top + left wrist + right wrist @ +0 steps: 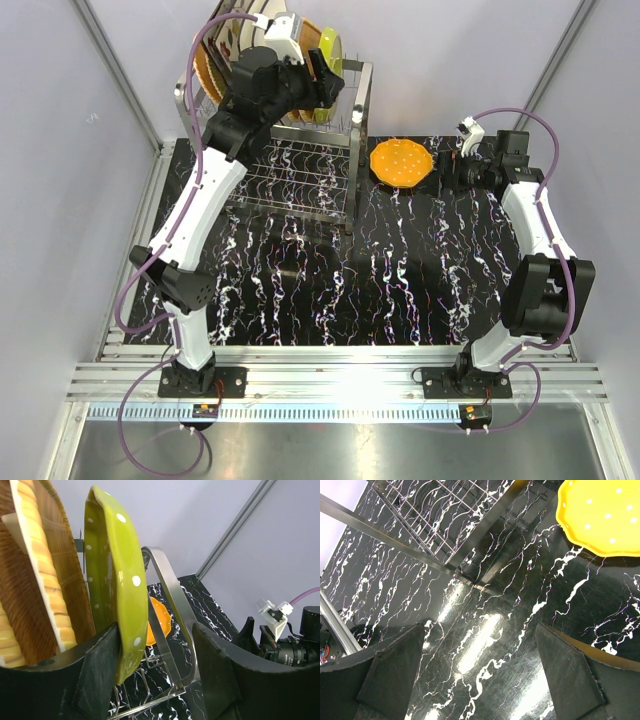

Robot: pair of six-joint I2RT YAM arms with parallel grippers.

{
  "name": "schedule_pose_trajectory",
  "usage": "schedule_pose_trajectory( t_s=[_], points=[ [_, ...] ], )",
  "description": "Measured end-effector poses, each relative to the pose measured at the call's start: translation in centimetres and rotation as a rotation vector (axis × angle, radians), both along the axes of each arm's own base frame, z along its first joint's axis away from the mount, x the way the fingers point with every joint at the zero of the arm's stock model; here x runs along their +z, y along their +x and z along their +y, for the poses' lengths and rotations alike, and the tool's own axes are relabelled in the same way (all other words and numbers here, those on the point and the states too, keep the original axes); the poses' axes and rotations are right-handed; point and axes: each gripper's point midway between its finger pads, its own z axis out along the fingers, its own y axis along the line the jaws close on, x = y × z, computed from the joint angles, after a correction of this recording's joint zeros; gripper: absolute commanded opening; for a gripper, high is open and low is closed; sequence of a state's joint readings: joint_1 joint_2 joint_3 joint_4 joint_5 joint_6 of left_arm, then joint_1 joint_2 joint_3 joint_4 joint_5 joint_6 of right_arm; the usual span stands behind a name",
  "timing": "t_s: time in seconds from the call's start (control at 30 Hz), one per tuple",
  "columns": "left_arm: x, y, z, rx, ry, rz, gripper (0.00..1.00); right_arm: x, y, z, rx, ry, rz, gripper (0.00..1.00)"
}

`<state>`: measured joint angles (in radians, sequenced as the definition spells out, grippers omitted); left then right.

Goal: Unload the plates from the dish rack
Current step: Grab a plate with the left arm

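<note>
The dish rack point(300, 150) stands at the back of the table, with plates upright in its top tier. A green dotted plate point(112, 580) is the end one, also visible from above as the green plate point(331, 45). Behind it stand a wicker plate point(70, 580) and a cream plate point(45, 575). My left gripper point(155, 650) is open astride the green plate's rim. Its left finger point(100, 675) touches the plate and the right finger stands apart. My right gripper point(480, 645) is open over bare table.
An orange dotted plate point(402, 162) lies flat on the black marbled table point(400, 280) right of the rack, just left of my right gripper point(450, 170). The rack's wire lower shelf point(450, 520) is bare. Grey walls close in the back and sides.
</note>
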<state>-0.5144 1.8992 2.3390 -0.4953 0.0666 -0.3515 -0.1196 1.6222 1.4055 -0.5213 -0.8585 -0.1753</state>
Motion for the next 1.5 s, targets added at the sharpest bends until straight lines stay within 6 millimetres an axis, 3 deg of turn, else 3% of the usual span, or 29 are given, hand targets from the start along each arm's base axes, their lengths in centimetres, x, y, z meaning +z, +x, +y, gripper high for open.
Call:
schedule_pose_trajectory(
  t_s=[0.27,0.47,1.5],
  points=[
    [0.2,-0.1,-0.2,-0.003,-0.016,0.004,0.68,-0.1,-0.1,0.0,0.000,0.001,0.004,1.00],
    [0.7,-0.2,-0.4,0.000,-0.081,0.026,0.79,-0.3,-0.2,0.0,0.000,0.001,0.007,1.00],
    [1.9,-0.6,0.7,-0.007,-0.323,0.169,0.82,-0.2,-0.6,0.1,-0.005,0.011,0.017,1.00]
  ],
)
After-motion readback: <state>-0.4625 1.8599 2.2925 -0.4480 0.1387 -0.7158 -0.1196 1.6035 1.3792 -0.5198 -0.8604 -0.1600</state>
